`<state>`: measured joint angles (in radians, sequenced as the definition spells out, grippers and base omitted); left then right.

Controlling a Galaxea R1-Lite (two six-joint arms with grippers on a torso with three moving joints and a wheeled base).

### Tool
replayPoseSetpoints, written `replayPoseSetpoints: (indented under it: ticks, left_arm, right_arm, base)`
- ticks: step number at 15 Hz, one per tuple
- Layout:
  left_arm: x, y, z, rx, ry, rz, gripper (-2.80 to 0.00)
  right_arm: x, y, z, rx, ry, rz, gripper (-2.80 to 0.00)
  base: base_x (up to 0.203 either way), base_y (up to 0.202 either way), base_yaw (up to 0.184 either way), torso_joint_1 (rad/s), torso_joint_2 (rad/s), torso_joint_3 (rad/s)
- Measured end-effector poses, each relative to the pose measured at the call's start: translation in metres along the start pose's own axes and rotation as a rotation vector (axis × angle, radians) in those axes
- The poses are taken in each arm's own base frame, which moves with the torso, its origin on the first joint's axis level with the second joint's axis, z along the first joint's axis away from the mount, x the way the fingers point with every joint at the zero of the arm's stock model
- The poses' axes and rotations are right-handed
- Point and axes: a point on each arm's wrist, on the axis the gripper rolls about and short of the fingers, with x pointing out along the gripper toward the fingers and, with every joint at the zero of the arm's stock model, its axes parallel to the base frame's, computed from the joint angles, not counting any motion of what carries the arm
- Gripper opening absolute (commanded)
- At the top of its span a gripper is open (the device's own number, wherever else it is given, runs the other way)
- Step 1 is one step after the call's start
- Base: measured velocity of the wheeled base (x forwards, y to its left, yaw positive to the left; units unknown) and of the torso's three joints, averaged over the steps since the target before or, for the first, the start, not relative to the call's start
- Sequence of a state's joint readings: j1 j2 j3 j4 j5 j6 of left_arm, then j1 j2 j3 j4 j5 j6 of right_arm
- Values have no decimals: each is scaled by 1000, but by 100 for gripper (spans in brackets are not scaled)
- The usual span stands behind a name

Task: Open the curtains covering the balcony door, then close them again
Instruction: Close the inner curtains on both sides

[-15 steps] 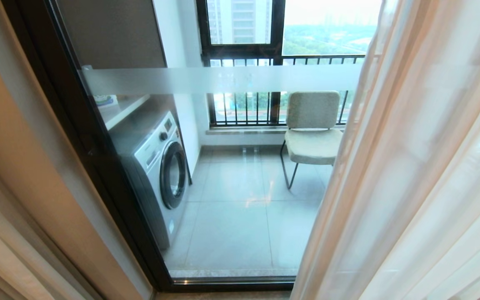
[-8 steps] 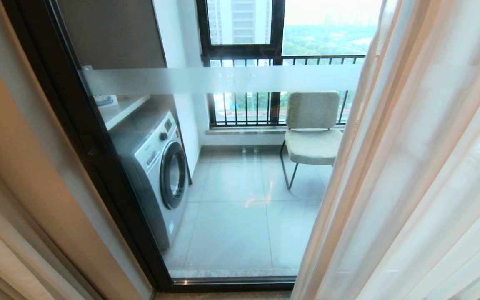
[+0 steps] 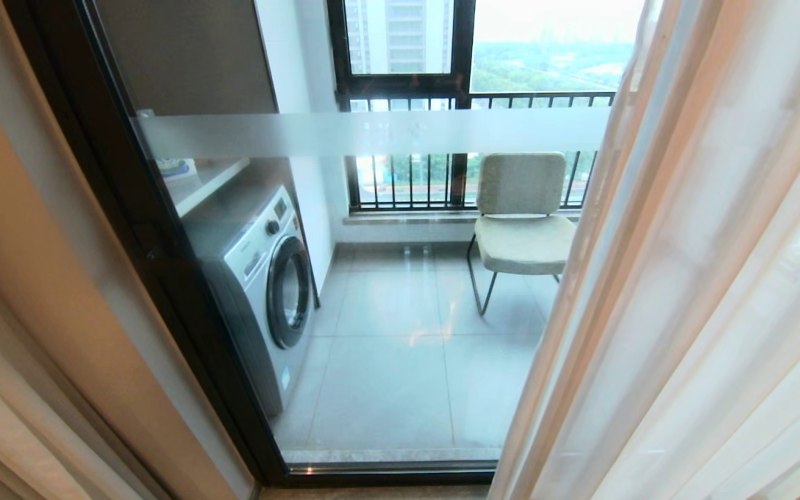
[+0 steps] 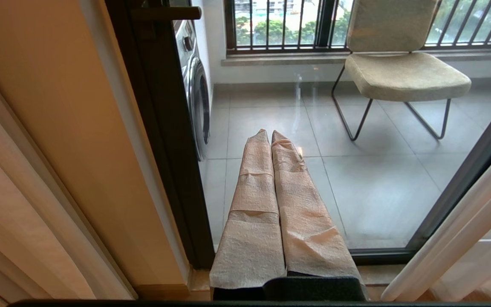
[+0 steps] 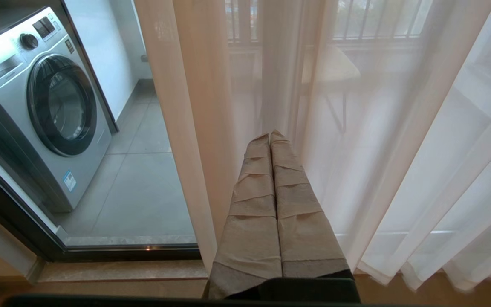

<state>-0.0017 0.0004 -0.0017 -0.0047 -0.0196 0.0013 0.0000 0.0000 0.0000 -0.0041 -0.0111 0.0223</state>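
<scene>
Curtains (image 5: 399,128) hang just beyond right fingers (image 5: 284,170).

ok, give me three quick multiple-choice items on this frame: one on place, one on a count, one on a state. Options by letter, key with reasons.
1. Where does the washing machine stand, as the head view shows it?
A. Behind the glass, at the left of the balcony
B. Indoors, in front of the door
C. Right of the chair

2. How many chairs are on the balcony?
A. None
B. One
C. Three

3. How do the right gripper's fingers stand?
A. Wide open
B. Shut on a fold of cloth
C. Shut, holding nothing

Key: 1 A, it sits behind the balcony door glass, left of the chair. 2 B, a single beige chair shows. 3 C, the wrapped fingers lie pressed together in front of the sheer curtain, with no cloth between them.
</scene>
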Motion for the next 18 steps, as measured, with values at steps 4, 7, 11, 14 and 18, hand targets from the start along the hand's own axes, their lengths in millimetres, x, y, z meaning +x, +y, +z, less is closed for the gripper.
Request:
replayPoseSetpoints:
  ticks: [4,7,11,14,18]
  left_arm:
    - [0,0,0,0,0,-1,-280]
    - [0,0,0,0,0,-1,-280]
    - [0,0,0,0,0,-1,-280]
    - [0,0,0,1,0,-1,-280]
    - [0,0,0,0,1,-1,-280]
  right_arm:
    - [0,0,0,4,-1,-1,-280]
    - [0,0,0,5,-1,-1,-280]
    - [0,0,0,5,-1,-1,-280]
    - [0,0,0,5,-1,-1,-280]
    - [0,0,0,4,-2,-1,-280]
  base:
    - [0,0,0,0,0,0]
    - [0,0,0,0,0,0]
    - [0,0,0,0,0,0]
    - [0,0,0,0,0,0]
    - [0,0,0,0,0,0]
